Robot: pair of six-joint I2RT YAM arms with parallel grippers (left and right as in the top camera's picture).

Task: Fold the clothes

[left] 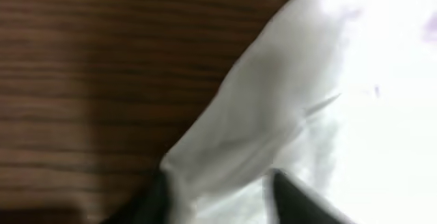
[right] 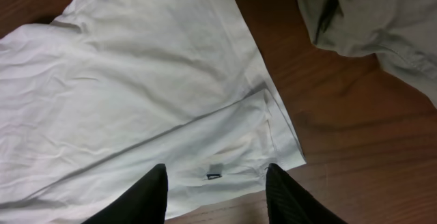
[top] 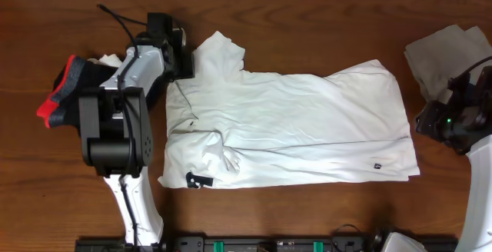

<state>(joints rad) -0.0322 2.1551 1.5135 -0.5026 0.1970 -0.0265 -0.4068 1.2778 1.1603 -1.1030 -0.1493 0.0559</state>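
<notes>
Your shirt [top: 300, 125] lies flat in the middle of the table [top: 307, 14], hem to the right. Your left gripper [left: 222, 200] straddles the far left sleeve with cloth between its half-parted fingers, but the blur hides whether it is pinched. Your right gripper [right: 218, 193] hangs open over the hem's near right corner, holding nothing. A grey cloth [top: 446, 52] lies at the far right.
</notes>
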